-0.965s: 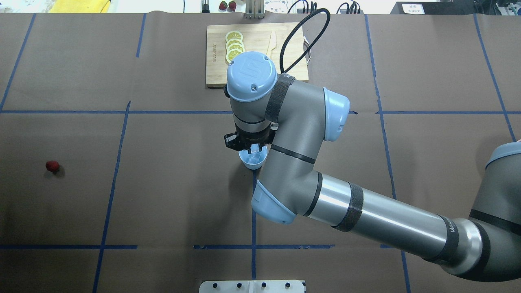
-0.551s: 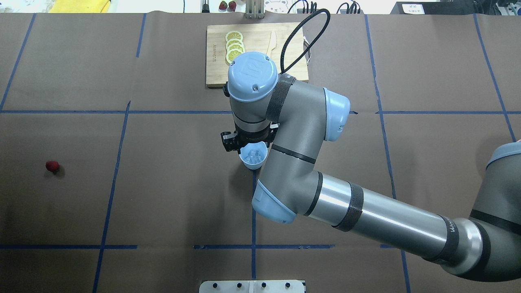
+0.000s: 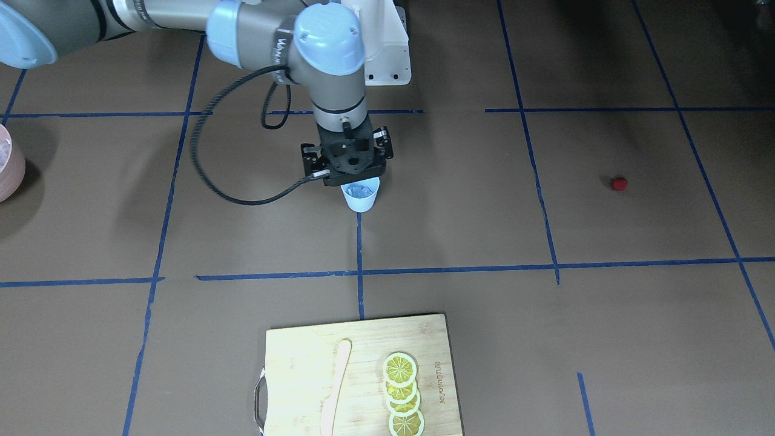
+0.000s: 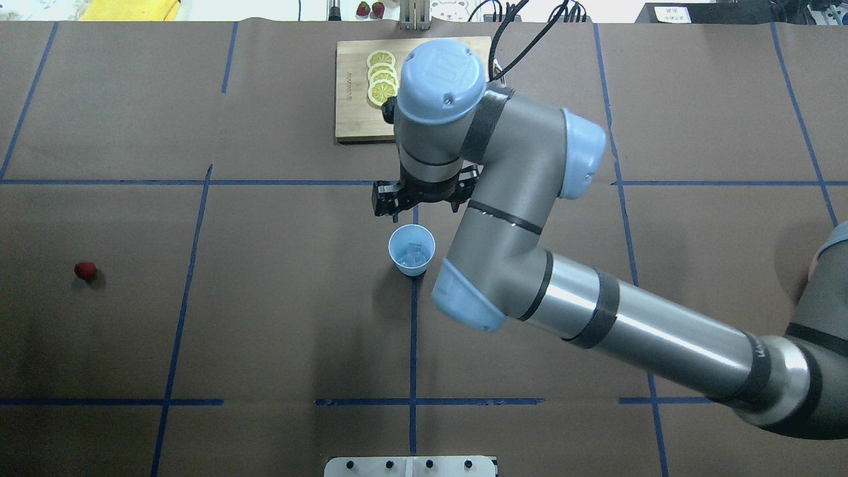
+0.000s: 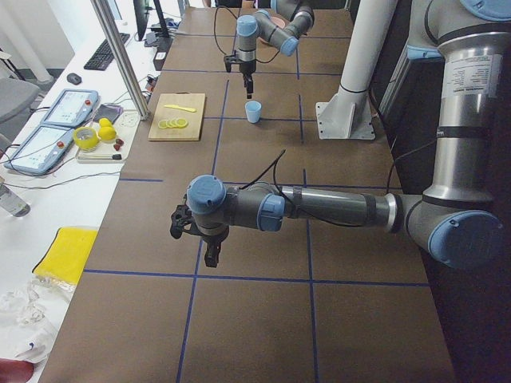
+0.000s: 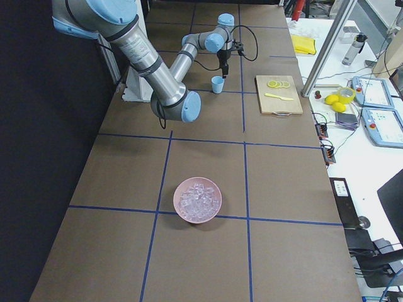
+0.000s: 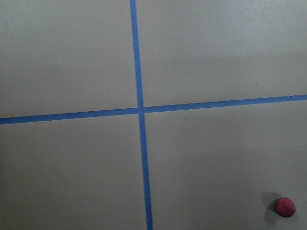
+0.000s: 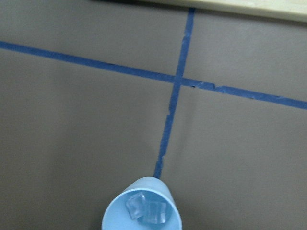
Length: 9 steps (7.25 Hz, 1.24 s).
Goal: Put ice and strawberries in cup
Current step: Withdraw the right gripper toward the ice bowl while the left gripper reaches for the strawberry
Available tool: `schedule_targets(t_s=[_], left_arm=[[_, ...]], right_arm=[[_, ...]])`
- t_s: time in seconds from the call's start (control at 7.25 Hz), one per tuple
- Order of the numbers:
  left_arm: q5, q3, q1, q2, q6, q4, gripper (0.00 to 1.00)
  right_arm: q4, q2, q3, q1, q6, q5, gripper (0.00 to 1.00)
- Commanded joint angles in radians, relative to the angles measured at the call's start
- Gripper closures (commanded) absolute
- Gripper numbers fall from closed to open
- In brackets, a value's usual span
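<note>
The pale blue cup (image 4: 411, 250) stands upright near the middle of the brown table (image 4: 285, 318), partway along one of the blue tape lines (image 4: 413, 331). At least two clear cubes of ice (image 8: 146, 211) lie at its bottom, as the right wrist view shows. The right gripper (image 3: 347, 171) hangs raised over the cup, points straight down and touches nothing. Its black links splay wider than the wrist, so it appears released, with nothing between the fingers. The strawberry (image 4: 85, 269) lies alone on the table well to the left of the cup, and it shows in the lower right corner of the left wrist view. The left gripper (image 5: 211, 257) points down above the left end of the table. It appears only in the side view, so whether it is released or clenched cannot be told. On the far side of the table, beyond the cup, a wooden cutting board (image 4: 351, 112) carries a row of overlapping lemon slices (image 4: 381, 79) and a wooden knife (image 3: 335, 387). Well to the right, a pink bowl (image 6: 196, 221) is heaped with more ice.
</note>
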Motion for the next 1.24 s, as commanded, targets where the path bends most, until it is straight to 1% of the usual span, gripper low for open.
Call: schedule_targets(t_s=[0.0,0.14,0.28,0.41,0.55,0.69,0.83,0.96,1.1], left_arm=[[0.019,-0.031,0.095,0.005,-0.247,-0.126,0.00],[0.024,-0.031,0.147,0.037,-0.380,-0.256,0.00],[0.100,-0.034,0.207,0.051,-0.539,-0.384,0.00],[0.136,-0.039,0.276,0.068,-0.632,-0.446,0.00],[0.192,-0.057,0.342,0.071,-0.717,-0.475,0.00],[0.231,-0.103,0.405,0.107,-0.818,-0.515,0.00],[0.286,-0.144,0.461,0.138,-0.858,-0.531,0.00],[0.330,-0.162,0.520,0.143,-0.912,-0.534,0.00],[0.389,-0.162,0.589,0.152,-0.971,-0.567,0.00]], right_arm=[[-0.002,-0.135,0.140,0.115,-0.043,0.087,0.01],[-0.002,-0.223,0.213,0.161,-0.113,0.099,0.01],[-0.002,-0.297,0.250,0.229,-0.188,0.136,0.01],[-0.002,-0.342,0.250,0.301,-0.301,0.165,0.01],[-0.002,-0.412,0.242,0.402,-0.466,0.196,0.01],[-0.004,-0.474,0.235,0.492,-0.636,0.231,0.01],[0.001,-0.511,0.204,0.577,-0.740,0.272,0.01],[0.006,-0.542,0.157,0.640,-0.861,0.314,0.01],[0.009,-0.580,0.135,0.677,-0.946,0.313,0.01]])
